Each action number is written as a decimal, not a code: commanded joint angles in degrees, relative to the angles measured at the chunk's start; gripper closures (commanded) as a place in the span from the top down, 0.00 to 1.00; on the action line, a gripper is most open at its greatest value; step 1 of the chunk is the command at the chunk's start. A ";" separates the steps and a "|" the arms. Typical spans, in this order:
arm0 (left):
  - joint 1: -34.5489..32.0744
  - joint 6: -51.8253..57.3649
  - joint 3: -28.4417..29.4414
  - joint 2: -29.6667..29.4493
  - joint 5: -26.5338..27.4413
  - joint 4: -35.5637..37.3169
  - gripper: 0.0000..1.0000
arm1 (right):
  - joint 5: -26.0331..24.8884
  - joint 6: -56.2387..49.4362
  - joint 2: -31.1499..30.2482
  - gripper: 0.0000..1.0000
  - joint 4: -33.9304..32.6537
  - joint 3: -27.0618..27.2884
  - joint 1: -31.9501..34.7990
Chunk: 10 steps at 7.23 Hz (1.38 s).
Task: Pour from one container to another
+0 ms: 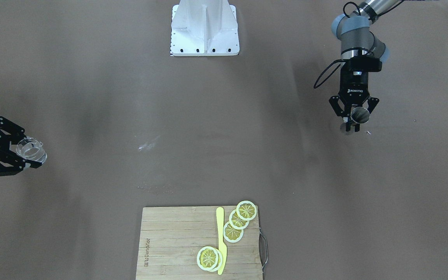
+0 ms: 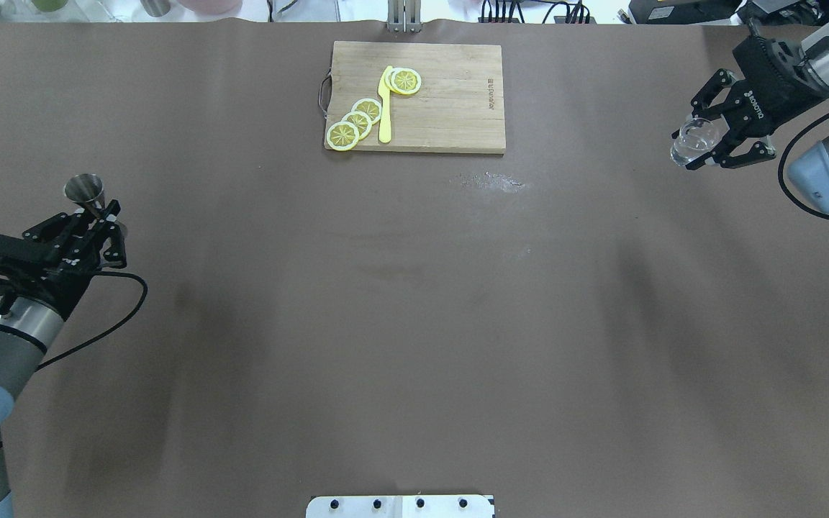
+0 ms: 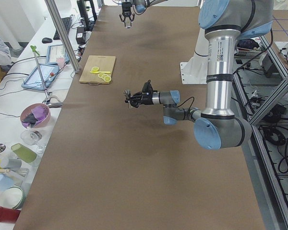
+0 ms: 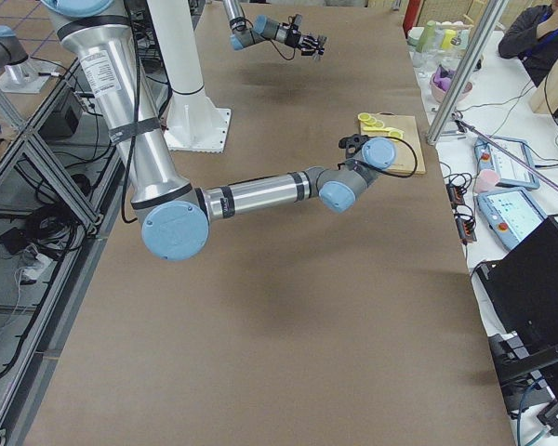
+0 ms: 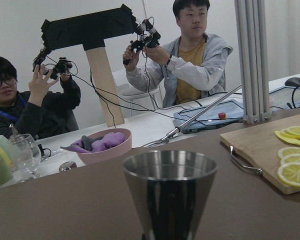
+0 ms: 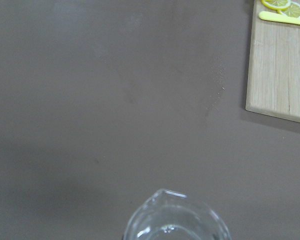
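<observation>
A steel conical measuring cup (image 2: 85, 193) is held upright above the table's left side, with my left gripper (image 2: 101, 216) shut on its lower part. The front view shows that cup (image 1: 359, 114) in the same gripper (image 1: 353, 123), and it shows at the bottom middle of the left wrist view (image 5: 169, 195). My right gripper (image 2: 702, 144) is shut on a clear glass cup with a spout (image 2: 691, 140) at the far right. The glass (image 1: 32, 149) shows at the front view's left edge, and its rim (image 6: 176, 220) in the right wrist view. I cannot tell what either cup holds.
A wooden cutting board (image 2: 450, 108) with lemon slices (image 2: 357, 122) and a yellow knife (image 2: 385, 104) lies at the table's far middle. White specks (image 2: 490, 182) mark the brown cloth near it. The robot's white base (image 1: 204, 29) stands at the near edge. Operators sit beyond the table.
</observation>
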 commanded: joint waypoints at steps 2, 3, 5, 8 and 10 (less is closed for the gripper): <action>0.14 -0.13 5.44 2.70 0.38 -8.74 0.00 | -0.24 11.83 -0.72 0.00 17.60 -5.92 -0.11; 0.14 -0.05 8.67 2.44 4.12 -10.74 0.00 | -0.51 15.78 -1.51 0.00 21.83 -6.37 -0.29; 0.31 -0.05 11.42 2.44 4.51 -12.61 0.00 | -2.96 21.07 -3.18 0.00 28.70 -6.64 -2.47; 0.31 0.04 13.19 2.00 5.21 -9.90 0.00 | -9.89 31.88 -4.85 0.00 39.25 -6.73 -8.35; 0.49 -0.84 10.21 2.09 8.80 -6.10 0.00 | -13.16 38.38 -6.60 0.00 45.49 -6.64 -11.70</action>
